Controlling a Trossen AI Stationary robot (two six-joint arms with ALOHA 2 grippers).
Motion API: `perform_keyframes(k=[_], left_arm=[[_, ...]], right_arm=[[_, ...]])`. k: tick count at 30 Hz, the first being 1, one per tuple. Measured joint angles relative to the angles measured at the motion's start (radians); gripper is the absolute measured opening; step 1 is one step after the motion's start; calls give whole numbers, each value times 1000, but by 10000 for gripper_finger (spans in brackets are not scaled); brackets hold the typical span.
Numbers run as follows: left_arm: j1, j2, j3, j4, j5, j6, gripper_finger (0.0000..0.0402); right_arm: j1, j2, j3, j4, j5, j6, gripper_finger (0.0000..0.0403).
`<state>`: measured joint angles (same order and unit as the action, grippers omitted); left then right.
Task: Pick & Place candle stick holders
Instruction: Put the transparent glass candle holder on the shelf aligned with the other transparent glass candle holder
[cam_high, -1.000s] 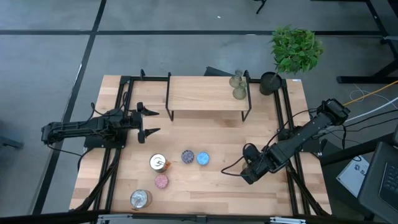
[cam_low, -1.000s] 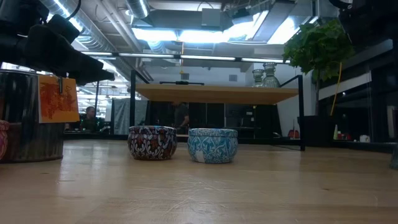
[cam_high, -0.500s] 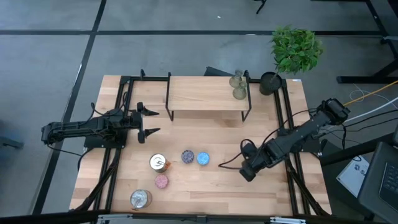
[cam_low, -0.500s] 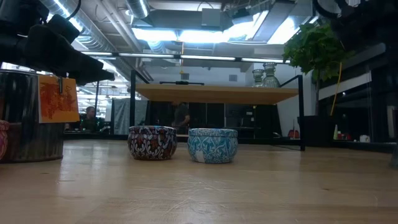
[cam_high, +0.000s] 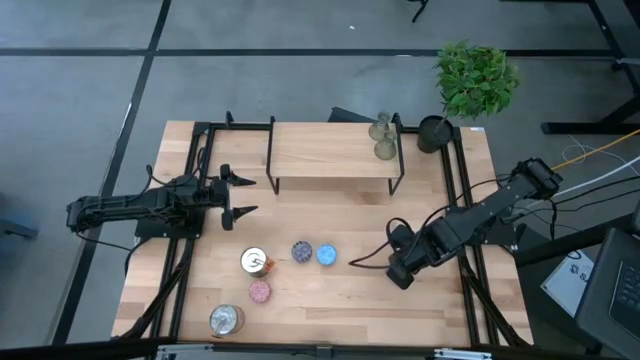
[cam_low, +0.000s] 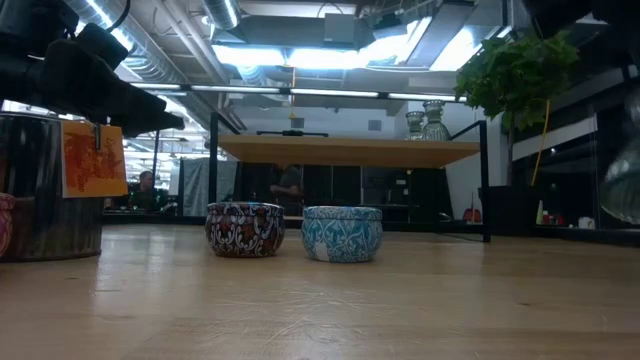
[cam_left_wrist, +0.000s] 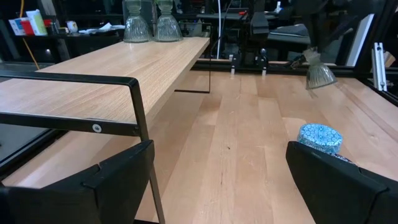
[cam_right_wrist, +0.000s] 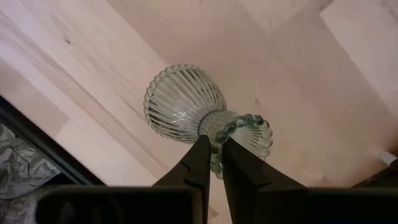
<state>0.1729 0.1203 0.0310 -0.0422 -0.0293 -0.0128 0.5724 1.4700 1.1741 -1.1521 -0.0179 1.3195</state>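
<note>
1. Grey floor surrounds a pale wooden worktop, which carries a raised wooden shelf on black legs at the back and a potted plant at the back right corner.
2. The right end effector is clamped on the beaded cup rim of a ribbed olive-green glass holder, which it holds off the worktop's right side.
3. Ribbed glass looks light, stiff, slippery and fragile; I judge the narrow waist the surest place to pinch, with gentle pressure and no knocks on setting down.
4. Two matching glass holders stand on the shelf's right end, touching or nearly so.
5. The blue holder and purple-speckled holder sit just beside each other mid-worktop; the pink holder and two silvery holders lie to their left.
6. The left end effector, fingers apart, waits at the shelf's left end.
7. The shelf's black frame and the two holders already there crowd any placement at that corner.
</note>
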Motion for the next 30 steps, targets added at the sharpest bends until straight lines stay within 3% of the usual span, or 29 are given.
perform_keyframes(k=[18, 30], left_arm=[[0, 0, 0, 0, 0, 0, 363], [0, 0, 0, 0, 0, 0, 363]], right_arm=[[-70, 0, 104, -90, 78, -127, 35], [-134, 0, 267, -173, 336, -328, 36]])
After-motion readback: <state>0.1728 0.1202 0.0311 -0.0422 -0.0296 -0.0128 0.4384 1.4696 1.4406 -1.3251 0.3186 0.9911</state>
